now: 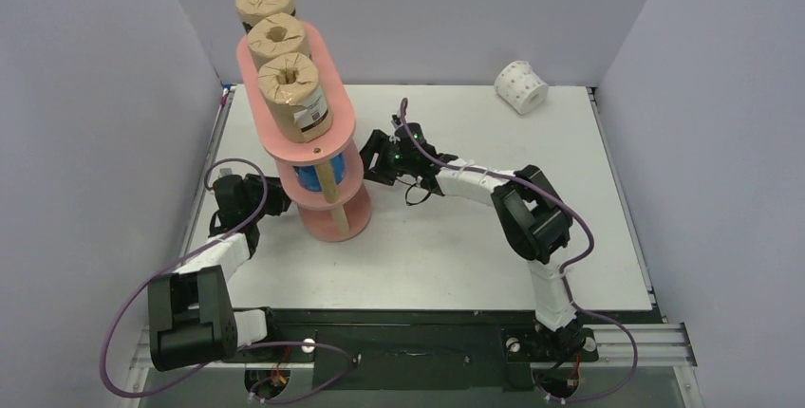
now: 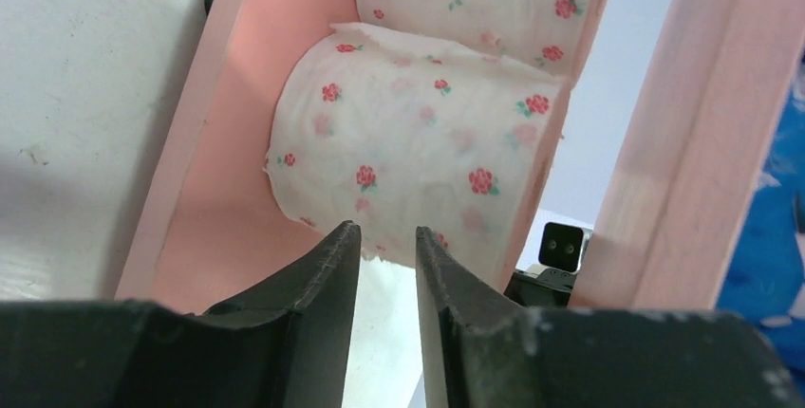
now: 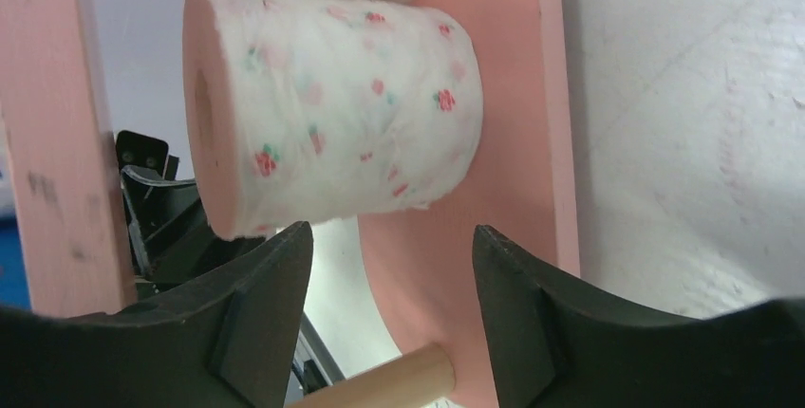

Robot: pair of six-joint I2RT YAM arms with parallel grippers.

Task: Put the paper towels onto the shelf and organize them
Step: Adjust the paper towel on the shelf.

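One table [image 1: 456,247]: white, walled on three sides – clock directions below are read in the overhead view, 12 at the far wall.
Three-tier shelf [image 1: 304,152]: salmon-pink oblong boards on light wooden posts [image 1: 329,180], standing upright at about 9 o'clock of the table's middle. Its long axis runs roughly 11 to 5.
Left arm [image 1: 223,256]: reaches from its base at 7 o'clock up to the shelf's 9 o'clock side.
Right arm [image 1: 532,223]: bends in from 5 o'clock to the shelf's 3 o'clock side.
Left gripper [image 1: 277,197] [image 2: 387,230]: level with the lowest tier. Its jaws are parted by only a narrow slit with nothing between them, and the tips are just short of the nearer floral roll.
Right gripper [image 1: 372,166] [image 3: 394,232]: also low at the shelf. Its jaws stand wide apart and grip nothing; the nearer floral roll lies just beyond the tips.
Brown rolls [image 1: 277,38]: three, upright in a row along the top board, cores facing up.
Blue roll [image 1: 308,180]: on the middle tier under the top board. Only a patch shows, so how many stand there cannot be told.
Floral rolls on the shelf [image 2: 418,161] [image 3: 332,104]: two, white with small pink flowers, standing on the lowest board one behind the other and touching or nearly so. They sit between the two grippers.
Loose floral roll [image 1: 521,86]: on its side on the table at 1 o'clock – well apart from the shelf and both grippers.
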